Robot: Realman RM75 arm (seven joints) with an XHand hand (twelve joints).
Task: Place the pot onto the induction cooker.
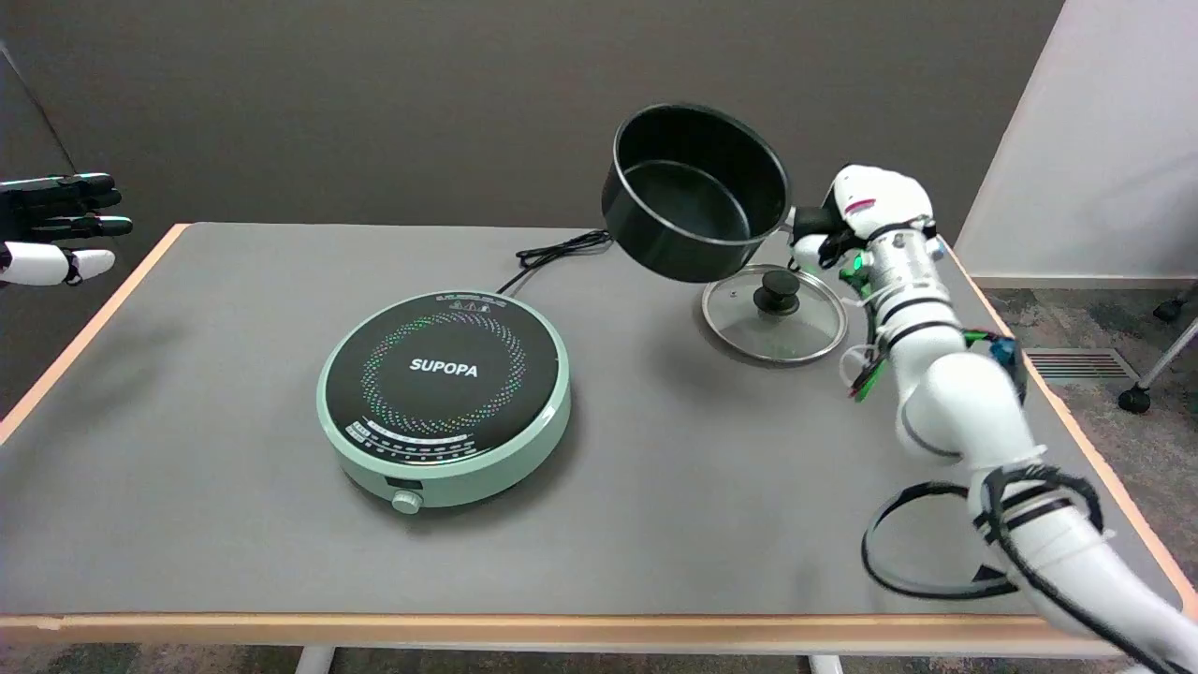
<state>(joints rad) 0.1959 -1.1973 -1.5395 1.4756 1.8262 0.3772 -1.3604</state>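
At the table's far right, your right hand [856, 225] grips the pot [694, 192] by its handle, and most of that handle is swallowed by the fingers, so you cannot see how far along it the grasp sits. The fingers are wrapped around it and largely hidden behind the white back of the hand; how tightly each one bears cannot be made out. The pot hangs in the air, clear of the table [655, 487], tilted so its open mouth faces the camera and its black inside shows. Its lower wall overlaps the far rim of the glass lid [775, 314], which lies flat on the table just below with its black knob up; whether the two touch cannot be told from this angle. The induction cooker [444, 398] sits well apart to the left, its top bare, with its power cord [562, 251] trailing back behind the pot. Your forearm rises from the lower right corner, where the arm is cut off by the frame, and bends upward to the wrist. A loop of black cable [922, 543] hangs off the arm near the table's edge.
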